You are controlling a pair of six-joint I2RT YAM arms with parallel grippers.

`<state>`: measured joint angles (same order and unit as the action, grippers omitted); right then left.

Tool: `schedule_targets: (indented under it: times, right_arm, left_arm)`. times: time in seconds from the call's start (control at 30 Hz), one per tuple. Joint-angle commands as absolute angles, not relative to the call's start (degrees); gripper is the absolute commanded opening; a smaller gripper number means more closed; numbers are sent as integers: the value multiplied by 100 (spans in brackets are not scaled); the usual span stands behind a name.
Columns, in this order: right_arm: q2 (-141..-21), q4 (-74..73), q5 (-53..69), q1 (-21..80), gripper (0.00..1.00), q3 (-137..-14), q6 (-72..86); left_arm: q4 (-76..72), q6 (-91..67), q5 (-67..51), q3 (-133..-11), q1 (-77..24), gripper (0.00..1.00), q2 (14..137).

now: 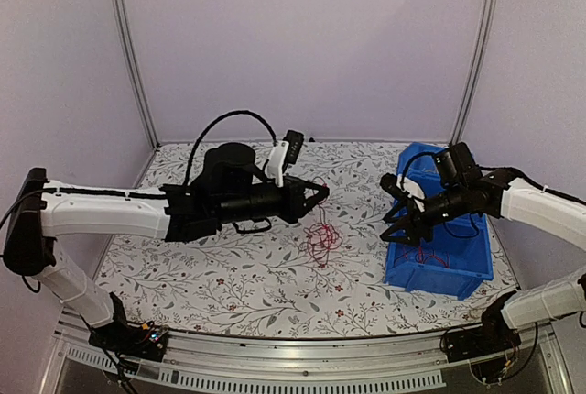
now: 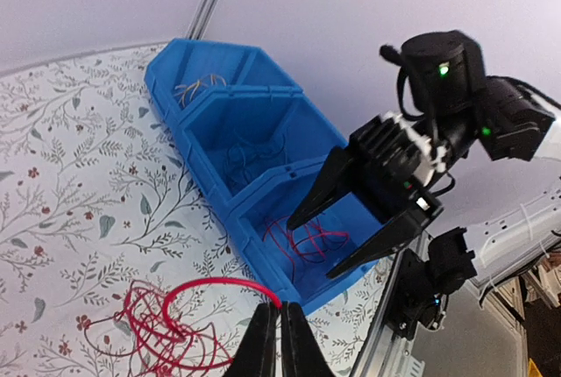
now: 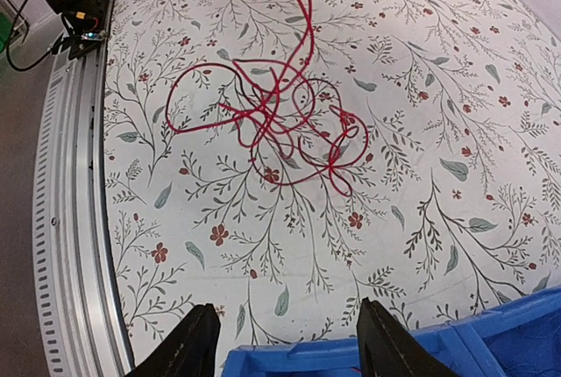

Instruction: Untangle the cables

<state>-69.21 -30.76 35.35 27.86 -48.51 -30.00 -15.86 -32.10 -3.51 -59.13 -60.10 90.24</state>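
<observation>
The cables are a loose clump of thin red wires hanging above the floral table, mid-table between the arms; they also show in the left wrist view and the right wrist view. My left gripper is shut on one red strand that arcs up from the clump to its tips. My right gripper is open and empty, held over the near compartment of the blue bin, its fingers wide apart.
The blue bin has three compartments: red wires in the near one, dark strands in the middle, orange-yellow strands in the far one. The table's metal front rail runs along the near edge.
</observation>
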Motion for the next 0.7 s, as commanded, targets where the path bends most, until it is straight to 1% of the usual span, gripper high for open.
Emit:
schedule_targets:
  times: [0.0,0.1,0.23,0.5,0.67]
  right_arm:
    - [-7236,-2770,3861,3028,58,-5234,-3085]
    - [-7490,-2734,4187,3183,60,-5606,-3029]
    - [-7842,-2570,4189,3485,64,-6122,-2901]
    - [-8818,-2003,4450,3951,66,-7253,-2405]
    - [-9735,-1855,5124,4221,69,-7718,-1978]
  left_arm:
    - [-1570,-2748,-88,-5582,-5988,0,8455]
    - [-1531,-2740,-18,-5422,-5988,0,8109]
    - [-1573,-2726,-42,-5311,-5986,0,7727]
    - [-1621,-2662,-590,-5478,-6018,0,7266]
    - [-1506,-2623,-642,-5724,-6072,0,7059]
